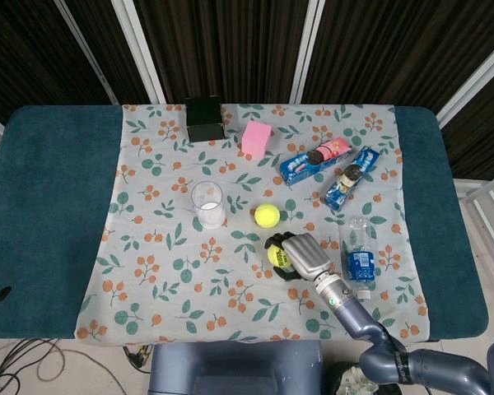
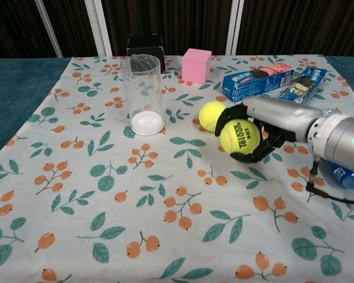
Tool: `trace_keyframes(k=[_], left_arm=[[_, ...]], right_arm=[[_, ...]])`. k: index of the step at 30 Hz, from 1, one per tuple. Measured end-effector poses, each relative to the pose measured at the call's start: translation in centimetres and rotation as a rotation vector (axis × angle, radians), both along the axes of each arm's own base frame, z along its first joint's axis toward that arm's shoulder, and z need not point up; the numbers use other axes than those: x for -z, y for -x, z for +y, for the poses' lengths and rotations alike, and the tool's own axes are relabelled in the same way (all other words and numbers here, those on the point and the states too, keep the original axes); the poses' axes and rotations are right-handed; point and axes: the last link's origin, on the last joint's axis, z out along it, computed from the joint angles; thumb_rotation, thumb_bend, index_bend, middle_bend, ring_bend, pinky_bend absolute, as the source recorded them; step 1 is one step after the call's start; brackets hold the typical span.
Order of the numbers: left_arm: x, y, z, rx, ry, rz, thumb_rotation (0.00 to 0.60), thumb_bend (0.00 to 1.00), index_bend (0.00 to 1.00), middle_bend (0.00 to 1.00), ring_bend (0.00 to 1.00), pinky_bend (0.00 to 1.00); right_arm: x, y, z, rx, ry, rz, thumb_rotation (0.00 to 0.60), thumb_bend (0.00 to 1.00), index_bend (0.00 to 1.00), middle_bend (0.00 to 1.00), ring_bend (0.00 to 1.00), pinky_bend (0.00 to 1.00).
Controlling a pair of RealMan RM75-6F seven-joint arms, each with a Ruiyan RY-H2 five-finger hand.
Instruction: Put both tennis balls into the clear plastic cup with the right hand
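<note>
My right hand (image 2: 265,127) (image 1: 300,257) grips a yellow tennis ball (image 2: 239,137) (image 1: 277,257) and holds it raised above the cloth, its dark fingers wrapped around the ball. A second tennis ball (image 2: 212,115) (image 1: 267,215) lies on the cloth just behind and left of the held one. The clear plastic cup (image 2: 143,94) (image 1: 207,204) stands upright to the left, with nothing in it. Of my left hand only a dark fingertip shows, at the left edge of the head view.
A clear water bottle (image 1: 360,257) (image 2: 342,171) lies right of my right hand. Two blue biscuit packs (image 1: 314,160) (image 1: 351,177), a pink block (image 1: 256,137) and a black box (image 1: 204,118) sit toward the back of the floral cloth (image 1: 173,271).
</note>
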Motion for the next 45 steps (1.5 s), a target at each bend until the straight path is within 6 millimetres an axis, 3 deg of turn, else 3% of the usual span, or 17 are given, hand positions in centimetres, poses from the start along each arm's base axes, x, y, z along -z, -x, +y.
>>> trace_keyframes(k=[10, 15, 21, 29, 37, 45], left_arm=[[0.0, -0.1, -0.1, 0.0, 0.01, -0.009, 0.6, 0.03, 0.07, 0.0, 0.0, 0.04], [0.0, -0.1, -0.1, 0.0, 0.012, -0.008, 0.6, 0.03, 0.06, 0.0, 0.0, 0.04], [0.1, -0.3, -0.2, 0.004, 0.015, -0.005, 0.6, 0.03, 0.06, 0.0, 0.0, 0.04], [-0.1, -0.1, -0.2, -0.005, 0.01, -0.01, 0.6, 0.03, 0.06, 0.0, 0.0, 0.04], [-0.3, -0.1, -0.2, -0.003, 0.007, -0.021, 0.6, 0.03, 0.06, 0.0, 0.0, 0.04], [-0.3, 0.0, -0.2, -0.003, 0.012, -0.025, 0.6, 0.03, 0.06, 0.0, 0.0, 0.04]], right_arm=[[-9.0, -3.0, -4.9, -0.016, 0.16, -0.065, 0.6, 0.69, 0.49, 0.42, 0.62, 0.72], [-10.7, -5.7, -6.5, -0.015, 0.19, -0.131, 0.6, 0.68, 0.49, 0.42, 0.58, 0.76], [-9.4, -8.9, -7.7, -0.044, 0.21, -0.199, 0.6, 0.68, 0.49, 0.42, 0.55, 0.8], [-6.3, -13.5, -9.4, -0.066, 0.229, -0.256, 0.6, 0.68, 0.49, 0.4, 0.53, 0.84], [-3.6, -15.3, -10.3, -0.011, 0.203, -0.277, 0.6, 0.68, 0.49, 0.37, 0.46, 0.88], [-0.9, -15.9, -10.1, 0.06, 0.136, -0.324, 0.6, 0.68, 0.49, 0.36, 0.45, 0.92]])
